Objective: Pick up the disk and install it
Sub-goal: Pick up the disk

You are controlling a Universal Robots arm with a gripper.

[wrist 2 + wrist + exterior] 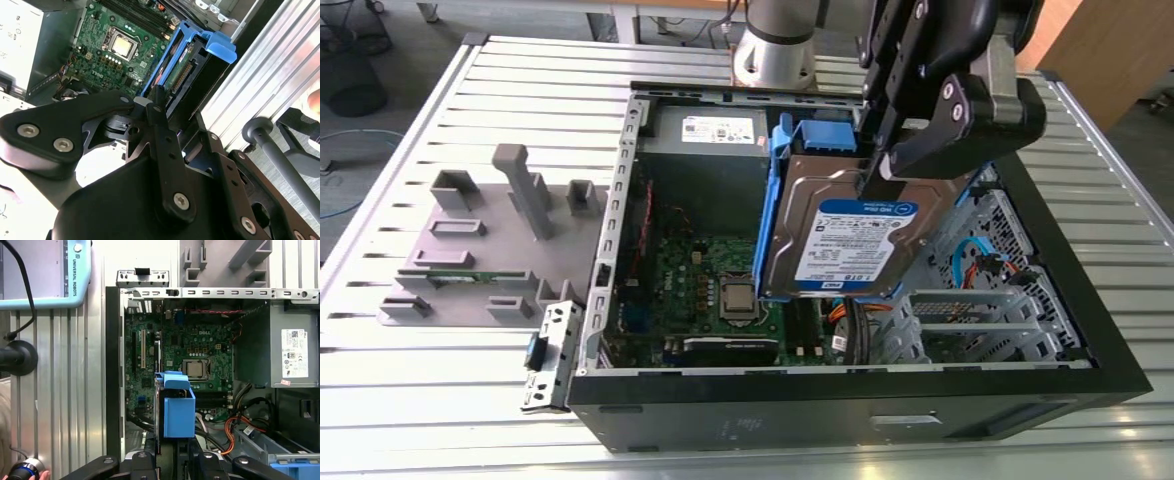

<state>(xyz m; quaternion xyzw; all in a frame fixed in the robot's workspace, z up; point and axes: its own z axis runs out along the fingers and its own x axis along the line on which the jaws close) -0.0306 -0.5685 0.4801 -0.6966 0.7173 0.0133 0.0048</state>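
Note:
The disk (841,235) is a silver-grey hard drive with a blue-and-white label and a blue rail frame. It hangs on edge above the open computer case (854,395), over the motherboard (707,275). My black gripper (897,165) is shut on the disk's upper end. In the second wrist view the fingers (156,102) clamp the disk (187,70) by its metal body, with the connector edge showing. In the first wrist view the disk's blue frame end (178,412) stands out from the gripper (175,460) toward the motherboard (200,350).
The power-supply box (707,130) fills the case's far corner. Orange and black cables (240,422) lie near a blue drive bay (295,467). A grey fixture plate (480,240) with upright posts sits on the slatted table at the exterior view's left.

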